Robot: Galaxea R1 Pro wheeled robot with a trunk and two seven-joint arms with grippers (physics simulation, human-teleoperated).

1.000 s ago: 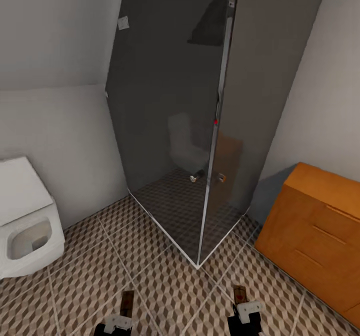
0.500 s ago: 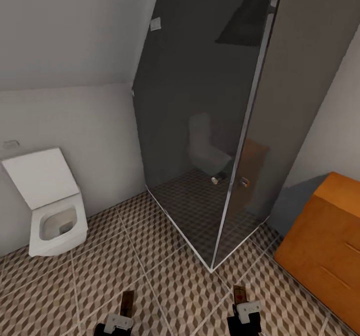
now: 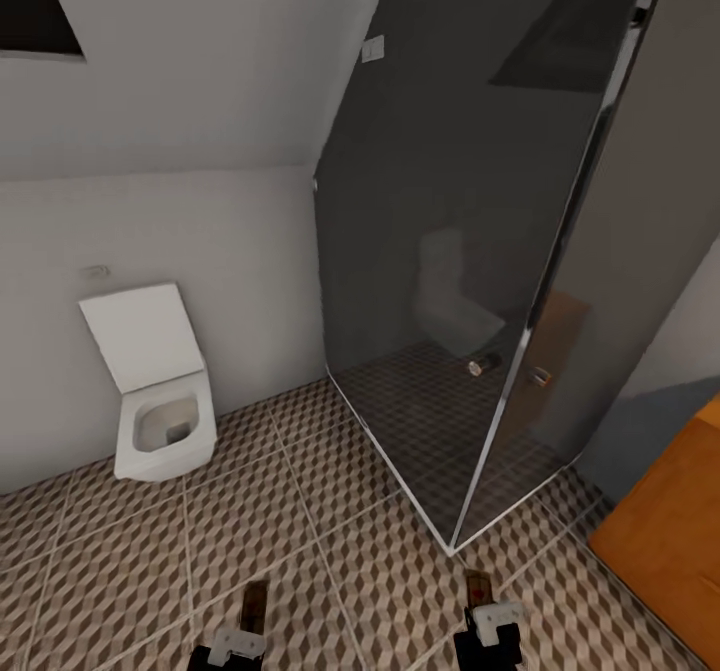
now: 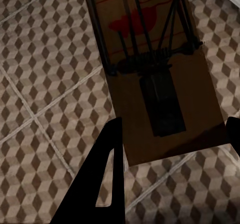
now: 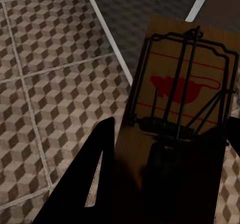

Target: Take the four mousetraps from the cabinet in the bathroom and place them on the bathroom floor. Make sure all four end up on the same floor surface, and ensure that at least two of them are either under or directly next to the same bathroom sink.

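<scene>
We are looking down at the bathroom floor (image 3: 300, 541), its tiles printed with brown, beige and white cubes and split by pale grout lines. At the bottom edge of the head view our two grippers are poking into sight, each carrying a mousetrap.

Our left gripper (image 3: 240, 636) is gripping a mousetrap (image 3: 253, 606) by its near end, and the board is sticking out forward above the tiles. In the left wrist view the same mousetrap (image 4: 155, 68) is sitting between the dark fingers (image 4: 100, 184), showing its brown wood, its dark wire and a red mark, with the patterned floor (image 4: 45, 98) below it.

Our right gripper (image 3: 488, 629) is clamping a second mousetrap (image 3: 478, 588) the same way. In the right wrist view that mousetrap (image 5: 180, 108) is showing a red mouse shape under the wire frame, held beside the dark finger (image 5: 87, 184), with the floor tiles (image 5: 55, 78) and the pale base rail of the shower underneath.

Ahead of us a dark glass shower cabin (image 3: 480, 251) is standing in the corner, its near edge meeting the floor just in front of the right gripper. A white toilet (image 3: 160, 401) with its lid up is sitting against the wall on our left. A corner of the orange-brown cabinet (image 3: 670, 541) is showing at the right edge.
</scene>
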